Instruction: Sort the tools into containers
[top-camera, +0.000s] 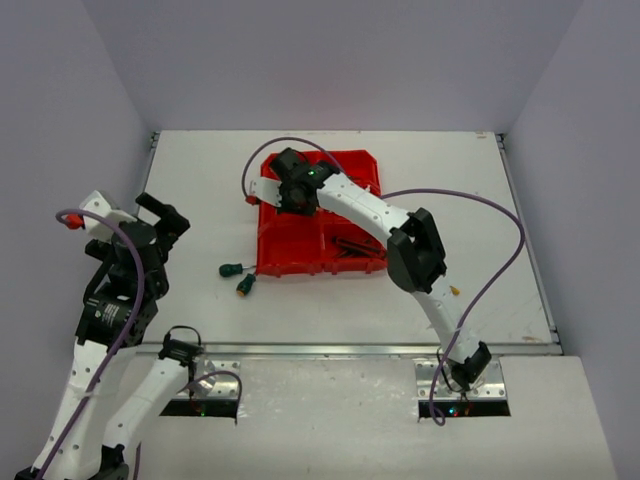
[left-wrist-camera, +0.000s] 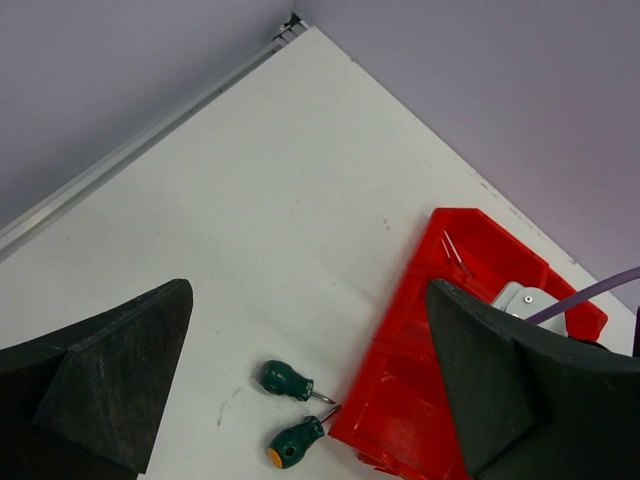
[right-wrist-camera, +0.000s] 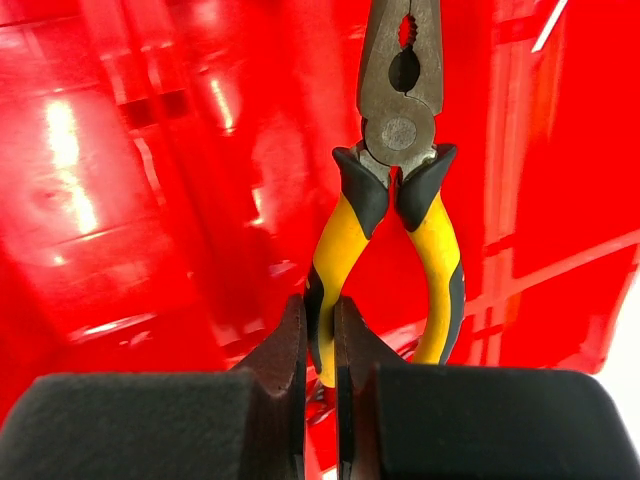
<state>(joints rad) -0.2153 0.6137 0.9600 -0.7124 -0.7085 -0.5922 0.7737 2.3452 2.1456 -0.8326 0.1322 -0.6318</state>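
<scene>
yellow-and-black pliers (right-wrist-camera: 400, 215) held by one handle over red bin (top-camera: 296, 255), two green screwdrivers (left-wrist-camera: 286, 380) lying just beside it

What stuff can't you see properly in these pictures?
Right wrist view: the right fingers hide the handle ends of the pliers.
Top view: the right arm covers the pliers and much of the bin; dark tools in one compartment are too small to name.
Left wrist view: a left finger and the bottom edge cut off the bin; thin silver things inside are too small to name.
</scene>
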